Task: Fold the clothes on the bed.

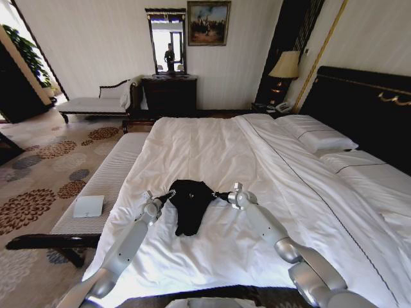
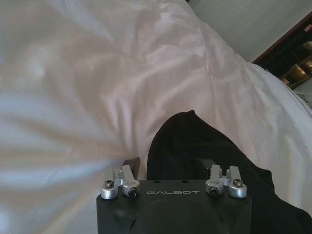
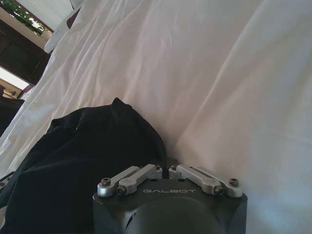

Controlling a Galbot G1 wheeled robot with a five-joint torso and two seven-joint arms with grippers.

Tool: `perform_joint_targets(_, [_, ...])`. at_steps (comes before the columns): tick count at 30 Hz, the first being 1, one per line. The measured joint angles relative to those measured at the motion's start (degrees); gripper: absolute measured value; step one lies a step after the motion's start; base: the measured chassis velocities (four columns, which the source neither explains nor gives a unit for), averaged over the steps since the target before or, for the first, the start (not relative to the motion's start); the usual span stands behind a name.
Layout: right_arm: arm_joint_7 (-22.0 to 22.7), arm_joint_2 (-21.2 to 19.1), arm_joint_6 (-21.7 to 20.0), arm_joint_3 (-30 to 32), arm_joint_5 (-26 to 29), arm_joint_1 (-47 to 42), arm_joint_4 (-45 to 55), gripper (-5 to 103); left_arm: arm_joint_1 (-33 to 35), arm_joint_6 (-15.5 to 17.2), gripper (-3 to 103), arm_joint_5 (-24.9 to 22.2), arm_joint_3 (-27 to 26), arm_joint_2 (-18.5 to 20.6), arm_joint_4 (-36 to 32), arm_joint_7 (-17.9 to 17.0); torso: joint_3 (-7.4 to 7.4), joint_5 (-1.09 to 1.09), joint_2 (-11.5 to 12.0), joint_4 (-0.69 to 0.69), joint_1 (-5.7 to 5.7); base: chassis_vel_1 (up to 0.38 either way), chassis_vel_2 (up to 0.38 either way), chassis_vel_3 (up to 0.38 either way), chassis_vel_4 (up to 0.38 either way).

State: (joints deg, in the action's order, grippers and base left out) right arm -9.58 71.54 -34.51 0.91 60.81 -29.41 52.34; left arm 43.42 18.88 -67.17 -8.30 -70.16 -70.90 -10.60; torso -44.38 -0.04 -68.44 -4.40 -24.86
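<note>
Your T-shirt [image 1: 190, 204] lies bunched on the white duvet [image 1: 212, 154] near the foot of the bed [image 1: 359, 102], with its upper edge lying loose between your two grippers and the rest trailing toward you in a narrow, crumpled hang. Your left gripper [image 1: 168, 193] is closing on the shirt's left end; in the left wrist view the black cloth [image 2: 204, 146] runs right up under the gripper body [image 2: 173, 204] and spreads away over the duvet [image 2: 73, 73]. Your right gripper [image 1: 221, 195] has closed on the right end; in the right wrist view the linkage bars are folded in together and the shirt [image 3: 83, 151] sits against the gripper [image 3: 165, 168], with creased duvet [image 3: 219, 73] beyond. Both arms reach forward from the bed's long side, about level with each other. A pale bench [image 1: 106, 179] stands beside the bed on your left, with a white sheet of paper [image 1: 88, 206] lying on it.
</note>
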Motion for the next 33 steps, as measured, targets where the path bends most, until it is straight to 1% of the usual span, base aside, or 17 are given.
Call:
perform_joint_targets(1, [0.0,0.0,0.0,0.0,0.0,0.0,0.0,1,0.0,0.0,62,0.0,0.0,0.0,0.0,0.0,0.0,0.0,0.0,0.0,0.0,0.0,0.0,0.0,0.0])
perform_joint_targets(2, [0.1,0.0,-0.1,0.0,0.1,0.0,0.2,1,0.0,0.2,57,-0.1,0.1,0.1,0.1,0.4,0.0,0.0,0.0,0.0,0.0,0.0,0.0,0.0,0.0])
perform_joint_targets(3, [0.2,-0.1,-0.1,0.1,0.1,0.0,0.3,1,0.0,0.4,57,-0.1,0.2,0.2,0.1,0.7,0.0,0.0,0.0,0.0,0.0,0.0,0.0,0.0,0.0])
perform_joint_targets(4, [0.3,-0.2,-0.2,0.2,0.2,-0.1,0.6,1,0.1,0.6,46,-0.1,0.5,0.4,0.2,1.2,0.0,0.0,0.0,0.0,0.0,0.0,0.0,0.0,0.0])
perform_joint_targets(6, [0.4,-0.2,-0.2,0.2,0.2,-0.1,0.7,1,0.1,0.6,46,-0.1,0.5,0.4,0.2,1.3,0.0,-0.01,0.0,0.0,0.0,0.0,0.0,0.0,0.0])
perform_joint_targets(7, [0.4,-0.2,-0.3,0.2,0.3,-0.1,0.9,1,0.1,0.7,41,-0.1,0.5,0.4,0.2,1.3,0.0,0.0,0.0,0.0,0.0,0.0,0.0,0.0,0.0])
perform_joint_targets(8, [0.4,-0.2,-0.3,0.2,0.3,-0.1,0.9,1,0.1,0.7,41,-0.1,0.5,0.3,0.3,1.3,0.0,0.0,0.0,0.01,0.0,0.0,0.0,0.0,0.0])
perform_joint_targets(10, [0.5,-0.3,-0.3,0.2,0.3,-0.2,1.1,1,-0.2,0.8,29,-0.4,0.3,0.3,0.3,0.9,0.0,-0.01,0.0,-0.01,0.0,0.0,0.0,0.0,0.0])
perform_joint_targets(11, [0.5,-0.3,-0.3,0.2,0.3,-0.2,1.1,1,-0.2,0.8,29,-0.4,0.3,0.3,0.3,0.9,0.0,-0.01,0.0,-0.01,0.0,0.0,0.0,0.0,0.0])
perform_joint_targets(13, [0.6,-0.4,-0.3,0.2,0.4,-0.2,1.2,1,-0.4,0.9,19,-0.9,0.2,0.7,0.2,0.5,0.0,-0.01,0.0,-0.01,0.0,0.0,0.0,0.0,0.0])
perform_joint_targets(14, [0.6,-0.4,-0.3,0.2,0.4,-0.2,1.2,1,-0.4,1.0,19,-1.0,0.2,0.8,0.2,0.4,0.0,-0.01,0.0,-0.01,0.0,0.0,0.0,0.0,0.0])
perform_joint_targets(15, [0.6,-0.4,-0.3,0.2,0.4,-0.2,1.1,1,-0.4,1.0,8,-1.0,0.1,1.0,0.2,0.3,0.0,-0.01,0.0,0.0,0.0,0.0,0.0,0.0,0.0])
perform_joint_targets(17, [0.6,-0.4,-0.3,0.2,0.4,-0.2,1.1,1,-0.4,1.0,8,-0.9,-0.1,1.0,0.3,0.1,0.0,-0.01,0.0,0.0,0.0,0.0,0.0,0.0,0.0])
perform_joint_targets(18, [0.6,-0.4,-0.3,0.2,0.4,-0.2,1.0,1,-0.4,1.1,4,-0.9,-0.6,0.9,0.4,-0.4,0.0,-0.01,0.0,0.0,0.0,0.0,0.0,0.0,0.0])
perform_joint_targets(19, [0.6,-0.4,-0.3,0.2,0.4,-0.2,1.0,1,-0.4,1.2,2,-0.9,-0.8,0.8,0.4,-0.6,0.0,-0.01,0.0,0.0,0.0,0.0,0.0,0.0,0.0])
perform_joint_targets(30, [1.1,-0.5,-0.4,0.4,0.8,-0.9,2.1,1,-0.9,1.7,2,-1.2,-0.2,1.3,-0.2,-1.4,0.0,-0.01,0.0,0.0,0.0,0.0,0.0,0.0,0.0])
perform_joint_targets(33, [1.8,-1.3,-0.6,0.9,1.6,-1.5,4.0,1,-1.1,1.7,2,-1.2,0.2,2.2,-1.6,-1.8,0.0,0.0,0.0,0.01,0.0,0.0,0.0,0.0,0.0])
